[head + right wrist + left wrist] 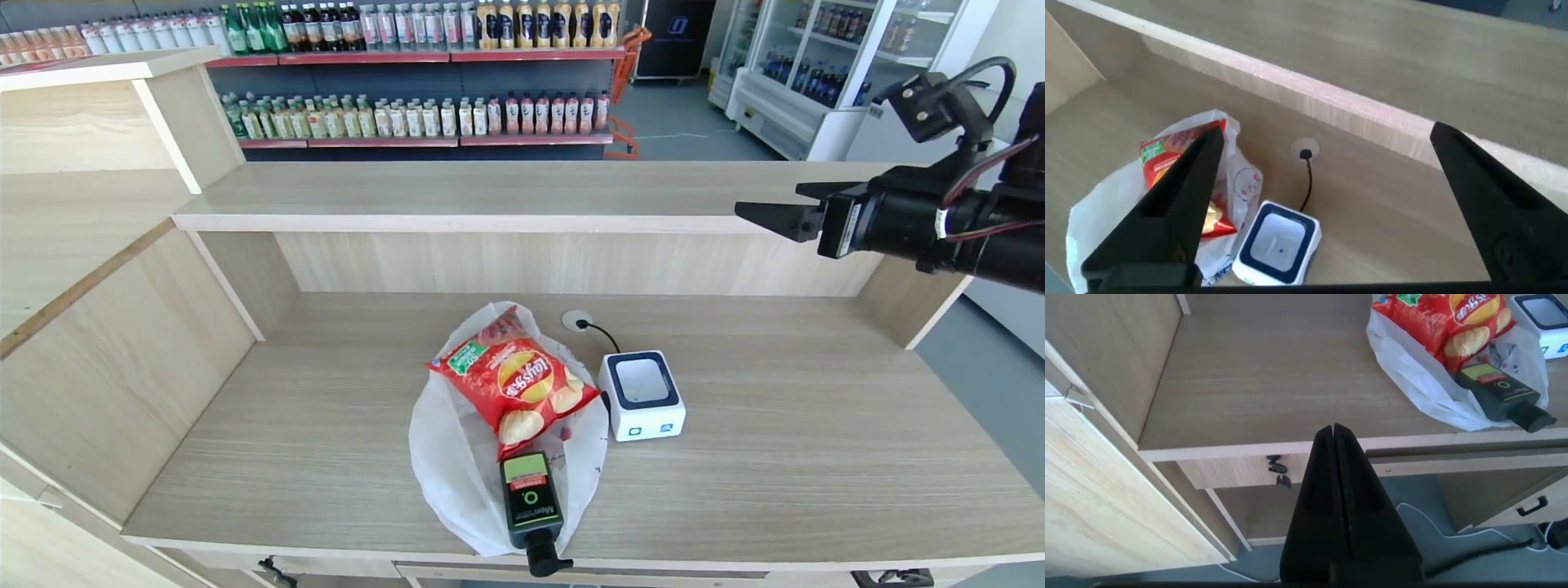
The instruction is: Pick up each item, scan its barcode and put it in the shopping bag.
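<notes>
Red foil crisp bag (510, 384), black pump bottle (532, 498) atop white plastic shopping bag (445, 457); picking seemingly done: right tool (771, 214), wide at two o'clock, needn't descend; left tool (1333, 437) pinched together.

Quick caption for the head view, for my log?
Chip bag and dark bottle lie on the white shopping bag beside the scanner; right gripper hangs above the counter.
</notes>
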Controlling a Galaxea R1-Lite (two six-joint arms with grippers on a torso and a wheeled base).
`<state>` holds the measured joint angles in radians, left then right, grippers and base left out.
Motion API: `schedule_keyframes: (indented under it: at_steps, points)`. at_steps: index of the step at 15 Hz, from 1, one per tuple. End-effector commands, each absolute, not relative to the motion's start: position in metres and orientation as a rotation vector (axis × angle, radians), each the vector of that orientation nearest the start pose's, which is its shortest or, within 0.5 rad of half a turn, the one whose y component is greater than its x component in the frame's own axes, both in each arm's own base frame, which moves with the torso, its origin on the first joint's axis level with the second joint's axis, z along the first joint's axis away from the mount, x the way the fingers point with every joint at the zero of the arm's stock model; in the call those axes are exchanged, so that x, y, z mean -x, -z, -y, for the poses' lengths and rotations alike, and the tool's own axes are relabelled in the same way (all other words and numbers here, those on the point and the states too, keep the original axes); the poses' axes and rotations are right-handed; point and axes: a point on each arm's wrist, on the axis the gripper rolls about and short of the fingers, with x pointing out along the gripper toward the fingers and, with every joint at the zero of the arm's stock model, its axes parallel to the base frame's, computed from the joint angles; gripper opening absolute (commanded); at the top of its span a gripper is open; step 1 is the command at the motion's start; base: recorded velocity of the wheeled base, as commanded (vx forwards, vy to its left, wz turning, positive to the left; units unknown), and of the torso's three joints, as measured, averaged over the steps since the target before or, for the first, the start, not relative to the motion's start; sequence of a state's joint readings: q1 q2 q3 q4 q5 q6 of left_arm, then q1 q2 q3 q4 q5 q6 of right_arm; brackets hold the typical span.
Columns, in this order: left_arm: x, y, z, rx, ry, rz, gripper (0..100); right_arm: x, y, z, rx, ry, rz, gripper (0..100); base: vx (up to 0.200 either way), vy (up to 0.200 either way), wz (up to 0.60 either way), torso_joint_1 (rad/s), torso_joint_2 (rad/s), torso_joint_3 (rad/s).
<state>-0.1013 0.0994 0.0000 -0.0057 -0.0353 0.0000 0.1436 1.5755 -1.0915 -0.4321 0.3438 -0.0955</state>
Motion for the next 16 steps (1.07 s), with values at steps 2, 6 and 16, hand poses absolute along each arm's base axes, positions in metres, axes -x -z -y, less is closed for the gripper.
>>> schedule_keyframes:
  at_steps: [2, 6, 16]
  points:
    - [0.015, -0.078, -0.001, -0.003, 0.136, -0.094, 0, -0.237, -0.286, -0.056, -0.013, -0.371, -0.123, 100, 0.000, 0.000, 0.00, 0.000, 0.00, 0.000]
    - [0.015, -0.078, -0.001, -0.003, 0.136, -0.094, 0, -0.124, -0.219, -0.032, -0.007, -0.317, -0.155, 100, 0.000, 0.000, 0.00, 0.000, 0.00, 0.000]
    - [0.015, -0.078, -0.001, -0.003, 0.136, -0.094, 0, -0.010, -0.104, -0.002, -0.009, -0.163, -0.101, 100, 0.000, 0.000, 0.00, 0.000, 0.00, 0.000]
